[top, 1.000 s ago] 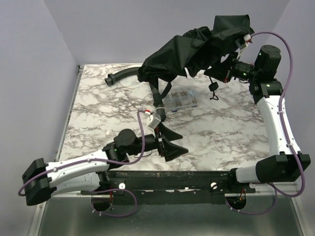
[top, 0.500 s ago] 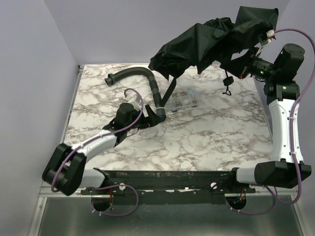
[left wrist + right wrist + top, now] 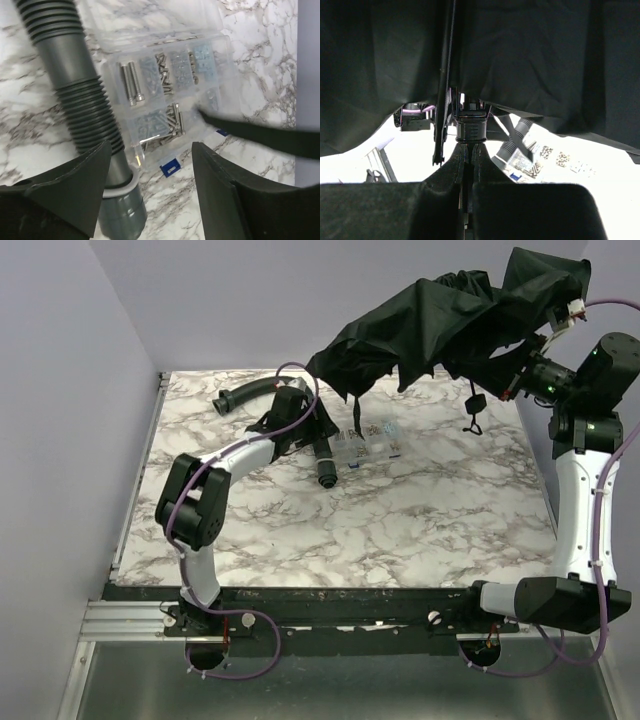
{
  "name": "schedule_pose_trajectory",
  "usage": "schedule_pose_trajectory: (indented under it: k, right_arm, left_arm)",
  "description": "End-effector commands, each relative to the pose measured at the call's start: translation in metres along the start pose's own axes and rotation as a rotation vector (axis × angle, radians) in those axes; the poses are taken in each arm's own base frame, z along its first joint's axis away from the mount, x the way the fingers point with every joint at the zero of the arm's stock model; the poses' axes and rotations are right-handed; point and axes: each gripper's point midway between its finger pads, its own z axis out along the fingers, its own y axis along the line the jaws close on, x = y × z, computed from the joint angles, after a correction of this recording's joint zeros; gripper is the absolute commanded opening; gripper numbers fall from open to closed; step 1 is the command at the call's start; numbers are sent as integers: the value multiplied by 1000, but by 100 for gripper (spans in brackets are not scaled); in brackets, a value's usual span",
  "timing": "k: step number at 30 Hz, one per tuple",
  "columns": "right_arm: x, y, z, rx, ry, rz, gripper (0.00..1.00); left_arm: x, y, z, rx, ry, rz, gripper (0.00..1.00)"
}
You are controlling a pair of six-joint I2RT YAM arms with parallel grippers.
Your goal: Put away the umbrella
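Note:
The umbrella (image 3: 440,320) hangs in the air over the table's back right, its black canopy half spread and drooping. My right gripper (image 3: 518,368) is shut on the thin shaft just below the runner (image 3: 470,127), with the canopy (image 3: 520,60) filling the top of the right wrist view. A loop strap (image 3: 471,412) dangles under the handle end. My left gripper (image 3: 318,432) is stretched to the back of the table, under the canopy's left edge. In the left wrist view the left gripper (image 3: 150,146) stands open and holds nothing. A blurred black band (image 3: 265,137) from the umbrella crosses at the right.
A black ribbed hose (image 3: 262,388) curves across the back left; its smooth end (image 3: 117,200) lies just beside my left finger. A clear plastic box of screws (image 3: 372,445) sits right of it, also seen as the box (image 3: 170,85). Grey walls close the back and sides.
The left arm swung from the table's front out to the hose and box at the back, its jaws narrowing a little. The right arm lifted the umbrella higher and to the right.

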Motion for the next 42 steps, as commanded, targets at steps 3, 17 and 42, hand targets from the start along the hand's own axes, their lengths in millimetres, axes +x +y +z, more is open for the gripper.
schedule_pose_trajectory:
  k: [3,17,42]
  right_arm:
    - [-24,26,-8,-69,-50,-85,0]
    - [-20,31,-10,-94,-50,-73,0]
    - [-17,39,-14,-123,-51,-59,0]
  left_arm:
    - [6,-20,25,70,98,8,61]
    - [44,9,54,-174,231,61,51]
    - [42,24,10,-354,143,118,51]
